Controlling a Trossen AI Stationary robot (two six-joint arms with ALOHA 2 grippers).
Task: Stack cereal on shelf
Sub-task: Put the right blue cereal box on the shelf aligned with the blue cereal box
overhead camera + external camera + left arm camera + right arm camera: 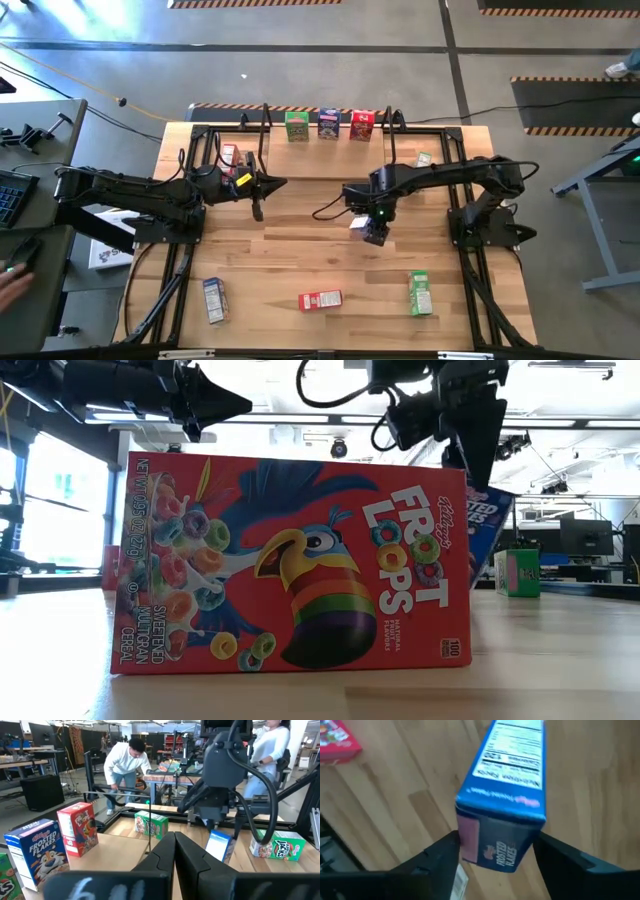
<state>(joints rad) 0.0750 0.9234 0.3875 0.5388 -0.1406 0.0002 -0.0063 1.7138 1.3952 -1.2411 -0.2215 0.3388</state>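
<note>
Right gripper (497, 852) hangs mid-table, fingers spread either side of a blue cereal box (502, 805), whose long axis runs away from the wrist; grip uncertain.

The wooden tabletop (300, 255) carried the shelf (330, 140) along its far edge, where a green box (296, 125), a blue box (329, 123) and a red box (361, 124) stood in a row. Along the near edge lay a blue-and-white box (213, 299), a red box on its side (320, 299) and a green box lying flat (420, 293), well apart from one another.
</note>
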